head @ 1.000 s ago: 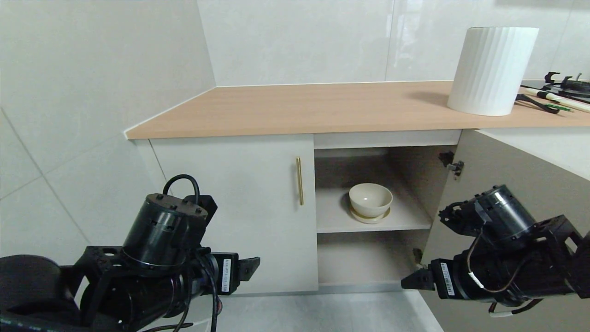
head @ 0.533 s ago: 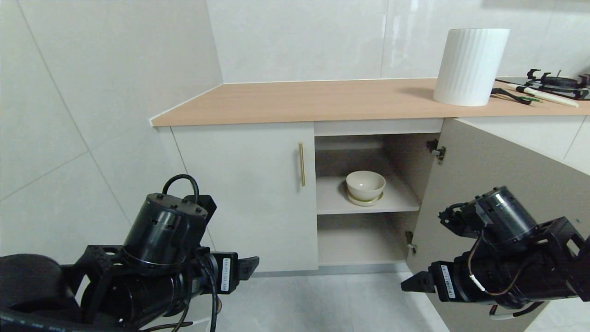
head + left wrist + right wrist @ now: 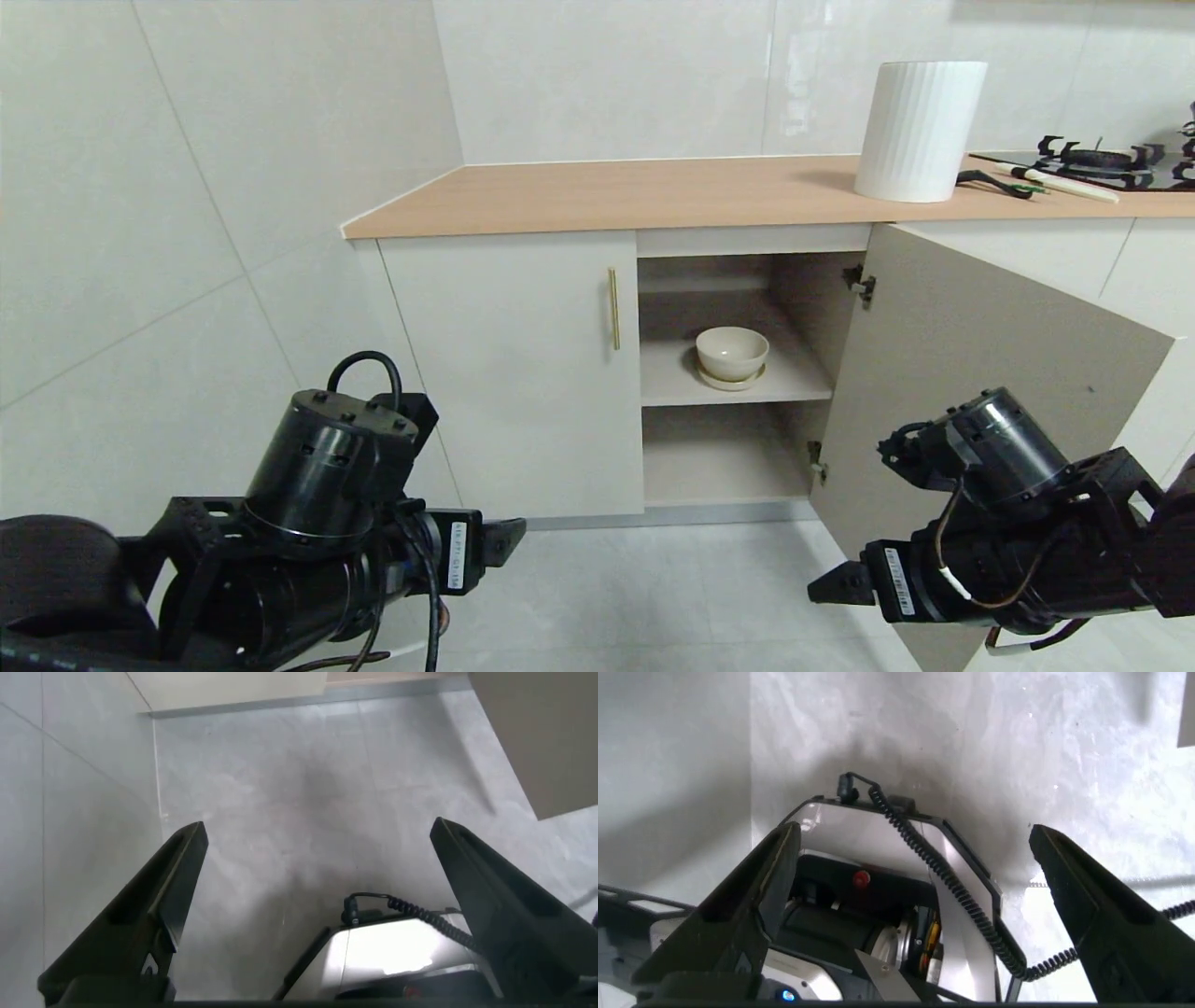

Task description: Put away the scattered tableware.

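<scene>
Currently, a pale bowl [image 3: 732, 352] is seen resting on a small saucer [image 3: 731, 379], set at the middle of the upper shelf [image 3: 798, 383] inside a cabinet [image 3: 747, 241] beneath a wooden table [image 3: 635, 191]. The cabinet's right door [image 3: 971, 364] is swung wide open. Toward the right end of the table a ribbed white container [image 3: 920, 131] is placed, with a few utensils [image 3: 1036, 177] lying just beside it. The left end effector [image 3: 318, 831] is held low over the tiled floor [image 3: 653, 588], its fingers spread wide apart with nothing between them; the right end effector [image 3: 915, 833] is held likewise, apart and empty, close to the open door's lower edge. The bowl and saucer appear to be stored, so the door would probably need shutting, and the utensils may yet need collecting. From here the door could be struck by the right arm because it stands so near, and a hard push could jolt the shelf so that the bowl is slid off its saucer.
</scene>
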